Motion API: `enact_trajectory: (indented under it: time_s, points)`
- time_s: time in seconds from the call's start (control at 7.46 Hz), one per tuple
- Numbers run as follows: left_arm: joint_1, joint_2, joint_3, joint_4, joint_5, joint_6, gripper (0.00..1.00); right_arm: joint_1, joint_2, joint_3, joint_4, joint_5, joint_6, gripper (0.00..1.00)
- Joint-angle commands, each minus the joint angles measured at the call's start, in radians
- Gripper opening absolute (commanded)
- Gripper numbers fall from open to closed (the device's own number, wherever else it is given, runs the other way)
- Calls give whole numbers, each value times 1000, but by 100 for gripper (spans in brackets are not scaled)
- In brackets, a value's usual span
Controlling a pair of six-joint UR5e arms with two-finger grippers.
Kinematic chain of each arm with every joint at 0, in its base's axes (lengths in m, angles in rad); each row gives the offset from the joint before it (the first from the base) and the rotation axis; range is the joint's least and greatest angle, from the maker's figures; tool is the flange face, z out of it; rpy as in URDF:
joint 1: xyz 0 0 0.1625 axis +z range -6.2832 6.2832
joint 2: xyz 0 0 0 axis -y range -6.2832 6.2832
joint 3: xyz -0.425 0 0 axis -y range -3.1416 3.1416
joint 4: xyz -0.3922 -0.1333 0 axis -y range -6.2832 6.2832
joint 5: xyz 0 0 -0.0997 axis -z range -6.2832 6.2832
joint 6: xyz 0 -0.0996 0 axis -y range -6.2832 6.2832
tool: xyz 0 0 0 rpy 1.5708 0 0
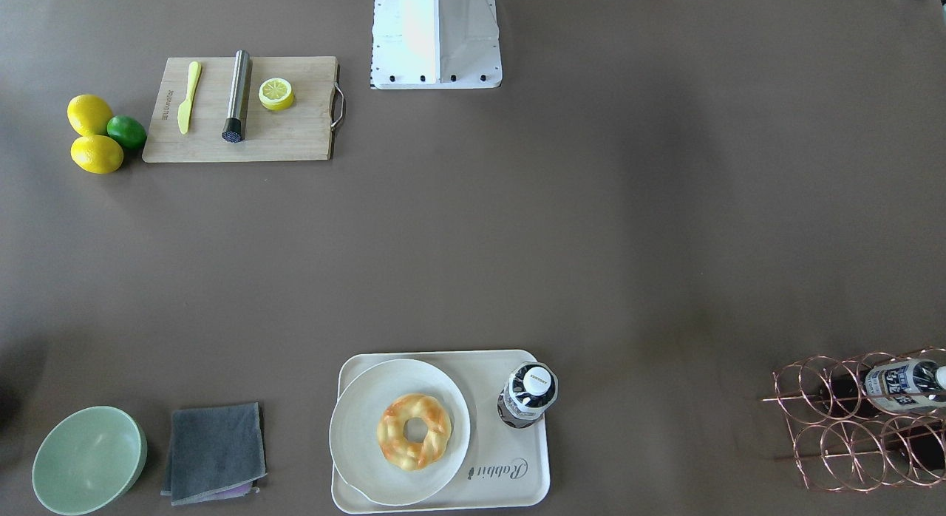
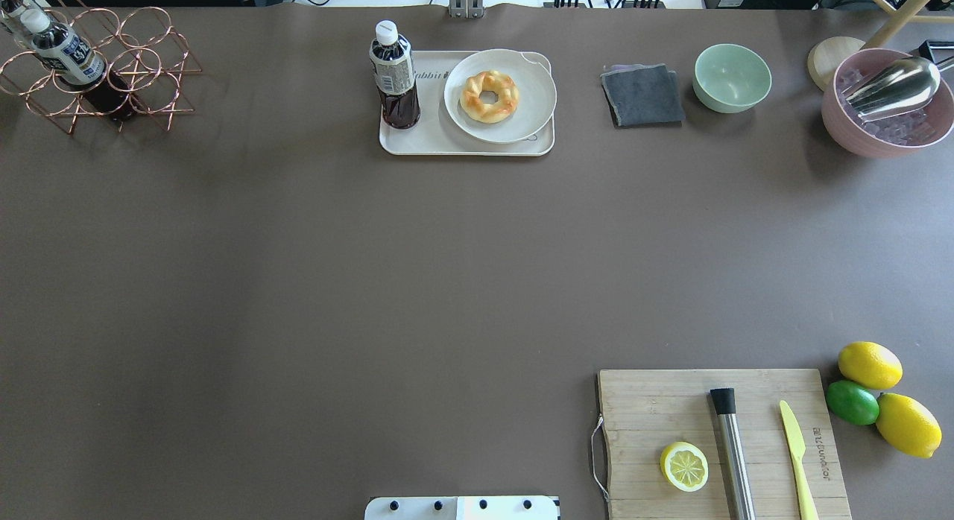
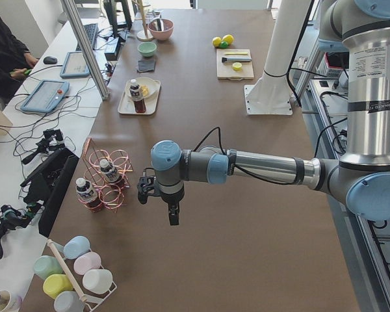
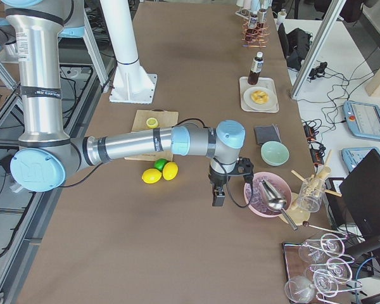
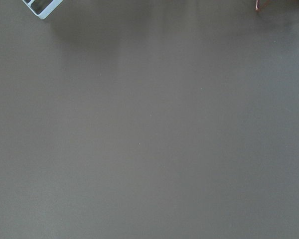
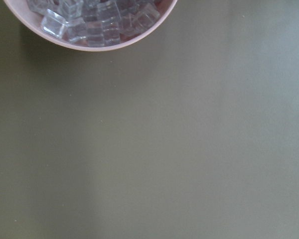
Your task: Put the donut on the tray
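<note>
You'll find both arms built alike: the left arm [image 3: 266, 168] and the right arm [image 4: 133, 144] are silver tubes joined by grey housings with round light-blue caps. Each upright tube carries a narrow dark band of white lettering, too small to read. A black cable loops along each forearm to the wrist, where the left tool [image 3: 173, 218] and the right tool [image 4: 216, 197] are black. The white pedestal [image 3: 287, 45] stands on a white base plate [image 1: 383, 50] with four dark bolts along one edge.
</note>
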State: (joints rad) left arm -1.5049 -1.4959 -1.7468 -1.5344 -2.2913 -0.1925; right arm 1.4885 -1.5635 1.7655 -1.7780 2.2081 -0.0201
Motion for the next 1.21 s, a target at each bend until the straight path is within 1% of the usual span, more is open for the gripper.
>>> enact_trajectory:
  time_s: [0.0, 0.27, 1.07]
  points:
    - [2, -1, 1, 0, 0, -1, 98, 103, -4, -127, -3, 106, -107, 100]
    - [2, 0, 1, 0, 0, 1, 98, 113, -21, -123, -1, 116, -103, 100]
    - [2, 2, 7, 0, 0, 4, 98, 118, -23, -129, -1, 119, -101, 100]
